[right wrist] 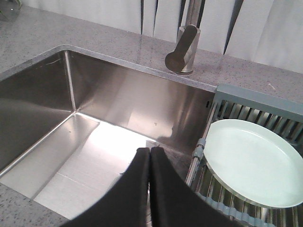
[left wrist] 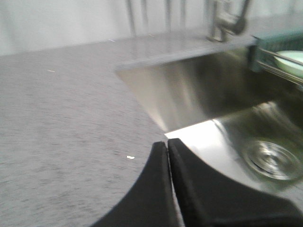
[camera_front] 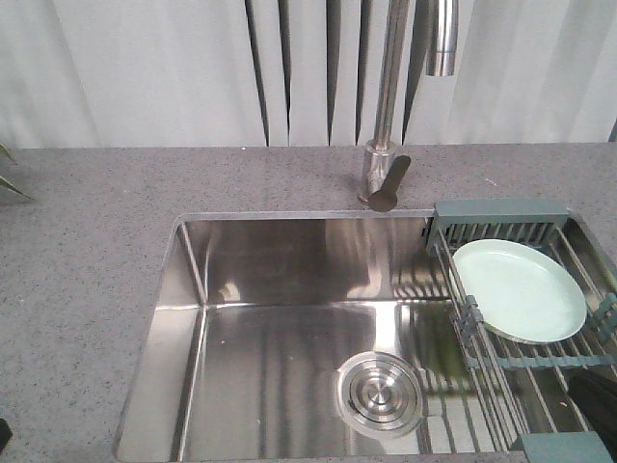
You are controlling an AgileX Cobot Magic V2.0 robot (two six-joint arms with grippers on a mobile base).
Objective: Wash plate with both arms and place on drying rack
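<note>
Plate on the rack, both arms empty

The plate [camera_front: 519, 289] lies face up on the drying rack [camera_front: 501, 224], which spans the right end of the sink [camera_front: 193, 318] (the tap [camera_front: 384, 183] stands just behind). The left gripper [left wrist: 168, 144] hangs over the desk [left wrist: 61, 123] edge, jaws clenched on nothing. The right gripper [right wrist: 150, 152] hovers above the basin, jaws likewise clenched and empty.

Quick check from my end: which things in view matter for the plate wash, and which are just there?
For the job:
plate, lying on the rack
rack, across the sink's right side
sink
faucet
left gripper, shut
right gripper, shut

Just there:
counter
curtain
plant leaf at the left edge
</note>
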